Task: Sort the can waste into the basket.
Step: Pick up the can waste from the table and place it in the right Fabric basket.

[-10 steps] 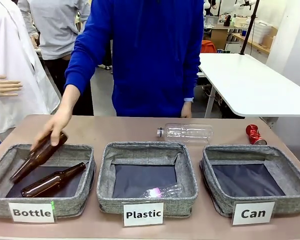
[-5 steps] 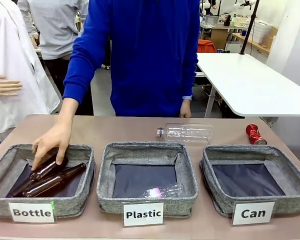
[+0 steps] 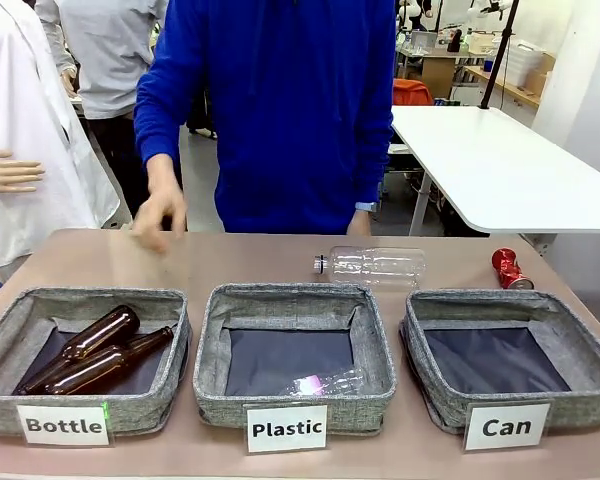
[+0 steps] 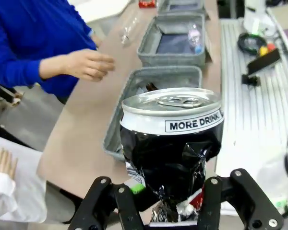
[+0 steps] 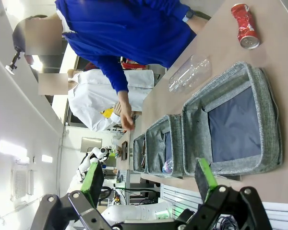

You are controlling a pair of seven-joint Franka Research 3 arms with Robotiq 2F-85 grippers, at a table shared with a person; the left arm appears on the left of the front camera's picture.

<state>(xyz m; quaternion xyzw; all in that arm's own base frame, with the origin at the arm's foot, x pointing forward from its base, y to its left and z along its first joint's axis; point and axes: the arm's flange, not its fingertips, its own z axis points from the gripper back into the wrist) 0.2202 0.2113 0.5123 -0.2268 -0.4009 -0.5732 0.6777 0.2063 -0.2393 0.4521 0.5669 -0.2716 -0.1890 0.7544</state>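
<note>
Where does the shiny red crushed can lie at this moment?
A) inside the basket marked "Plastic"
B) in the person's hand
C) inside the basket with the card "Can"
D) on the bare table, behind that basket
D: the red can lies on the table, just beyond the far rim of the Can basket.

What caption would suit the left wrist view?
Left gripper clamps a crushed black can, baskets and a person's hand beyond.
</note>
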